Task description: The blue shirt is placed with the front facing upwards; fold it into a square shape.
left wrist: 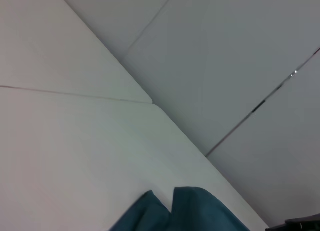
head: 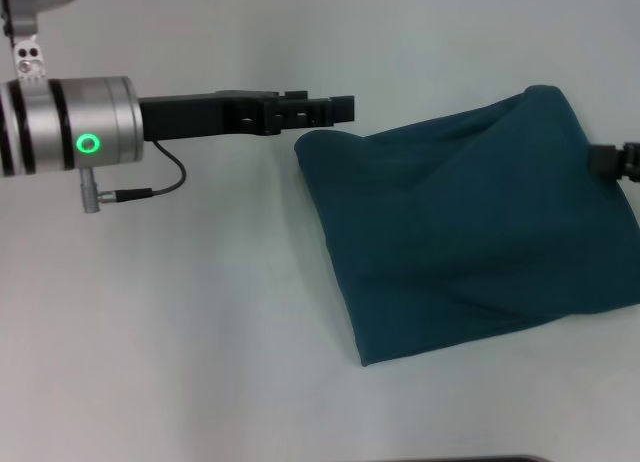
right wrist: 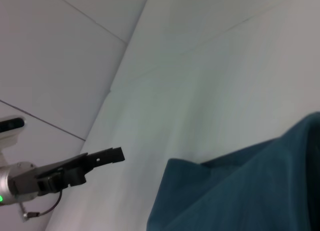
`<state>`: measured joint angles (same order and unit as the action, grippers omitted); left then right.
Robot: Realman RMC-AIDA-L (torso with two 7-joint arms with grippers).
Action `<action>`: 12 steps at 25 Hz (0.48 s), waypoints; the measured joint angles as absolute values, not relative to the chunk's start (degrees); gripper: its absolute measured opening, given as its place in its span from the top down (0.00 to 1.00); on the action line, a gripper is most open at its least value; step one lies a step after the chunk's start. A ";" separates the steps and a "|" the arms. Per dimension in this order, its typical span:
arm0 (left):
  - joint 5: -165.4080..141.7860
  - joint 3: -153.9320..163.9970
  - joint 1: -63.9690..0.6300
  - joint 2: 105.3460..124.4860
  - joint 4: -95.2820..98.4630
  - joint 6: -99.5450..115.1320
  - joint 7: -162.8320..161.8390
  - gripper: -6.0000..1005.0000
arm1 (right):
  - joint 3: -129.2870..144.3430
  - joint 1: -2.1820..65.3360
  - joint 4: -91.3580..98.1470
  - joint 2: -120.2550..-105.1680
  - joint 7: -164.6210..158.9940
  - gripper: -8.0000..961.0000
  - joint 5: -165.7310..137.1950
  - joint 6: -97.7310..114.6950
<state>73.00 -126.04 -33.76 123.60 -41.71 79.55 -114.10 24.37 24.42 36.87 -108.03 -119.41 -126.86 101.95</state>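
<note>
Blue shirt (head: 470,227): folded, lettering hidden, right edge cut off.
Left gripper (head: 335,110): beside shirt's far-left corner, grip state unclear.
Right gripper (head: 620,160): mostly out of frame, state unclear.

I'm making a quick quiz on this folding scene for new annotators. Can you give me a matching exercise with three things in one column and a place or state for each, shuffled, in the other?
Things:
1. dark teal-blue cotton shirt
2. left gripper
3. right gripper

Places or states:
A. at the shirt's right edge, mostly out of the head view
B. folded into a rough square, raised at its right edge over the white table
C. beside the shirt's far left corner, on a silver-grey arm reaching in from the left

Pairs: 1-B, 2-C, 3-A
</note>
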 joint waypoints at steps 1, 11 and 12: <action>72.90 -125.86 -34.05 123.66 -41.43 79.50 -114.09 0.04 | 24.34 23.93 37.16 -107.90 -119.43 0.19 -126.85 102.62; 72.56 -122.11 -37.40 123.62 -35.99 72.99 -113.63 0.05 | 21.50 20.75 38.56 -106.52 -120.29 0.19 -126.76 106.90; 72.46 -121.48 -38.00 123.53 -35.45 71.81 -114.00 0.05 | 21.01 20.79 38.57 -106.40 -120.51 0.19 -126.75 107.45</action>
<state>72.46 -121.48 -38.00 123.53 -35.45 71.81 -114.00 21.01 20.79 38.57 -106.40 -120.51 -126.75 107.45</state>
